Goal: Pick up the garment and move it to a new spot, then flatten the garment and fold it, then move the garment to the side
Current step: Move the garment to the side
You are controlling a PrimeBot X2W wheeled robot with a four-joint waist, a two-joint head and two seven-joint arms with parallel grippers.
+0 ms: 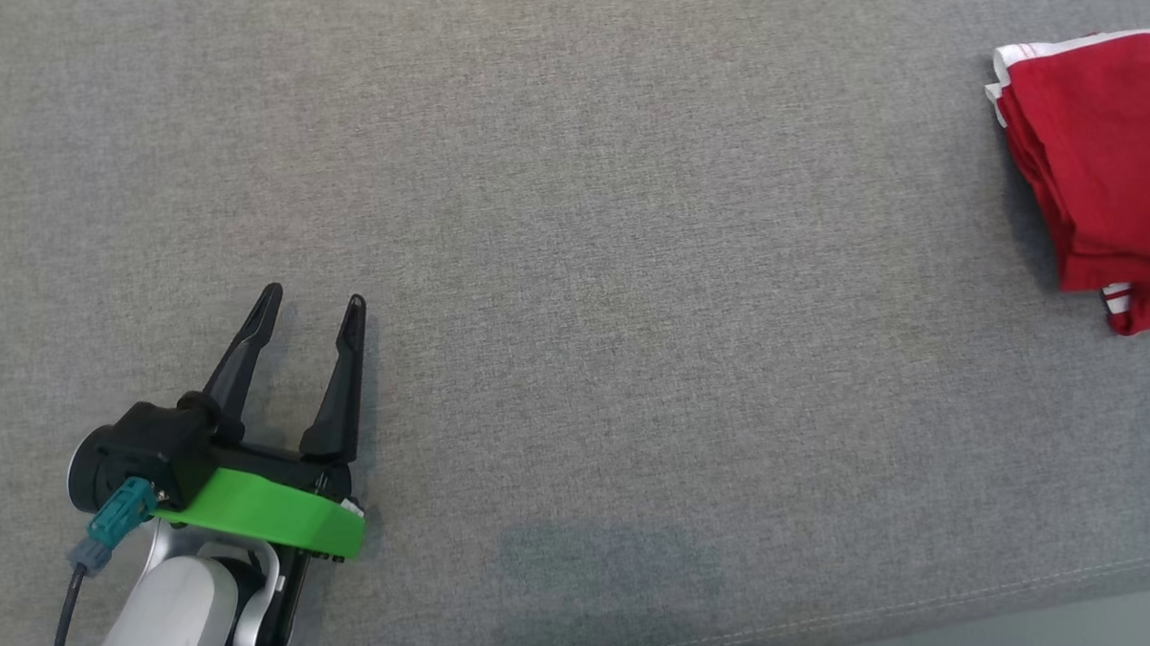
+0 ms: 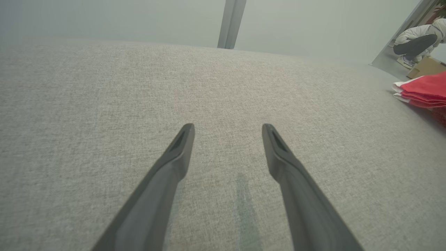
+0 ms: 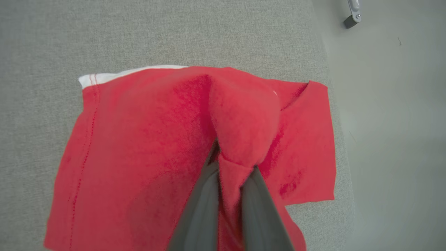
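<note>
**Left jaws spread over the grey surface, right jaws clenched on the red garment**

At the lower left of the head view we see the left gripper point(image 1: 314, 297). Its two dark fingers are released and stand apart, pointing up the picture. A green collar point(image 1: 262, 508) sits behind them, and a pale forearm point(image 1: 182, 606) runs off the bottom edge. In the left wrist view the same gripper point(image 2: 227, 127) shows its fingers wide apart, close over the grey surface point(image 2: 104, 104), with the woven cloth showing between them.

Moving right in the head view, the grey surface point(image 1: 636, 220) stretches across the middle. A stitched seam point(image 1: 909, 612) runs along its lower right edge, and the pale floor point(image 1: 1052, 636) lies beyond that.

At the far right, well apart from the left gripper, lies the red garment point(image 1: 1107, 160). It is folded in layers, has a white band point(image 1: 1053, 48) along its top, and is cut off by the picture's edge. The left wrist view shows the garment point(image 2: 425, 89) as a flat stack at the right. Behind it are a grey post point(image 2: 231, 21), a crouching person point(image 2: 416, 42) and a cardboard box point(image 2: 427, 66).

In the right wrist view the garment point(image 3: 139, 139) spreads over the surface point(image 3: 174, 31), near the edge that meets the floor point(image 3: 393, 122). The right gripper point(image 3: 234, 167) is clenched on a gathered fold of the red cloth, which bunches up over its fingertips. A small metal fitting point(image 3: 353, 10) stands on the floor at the top right.
</note>
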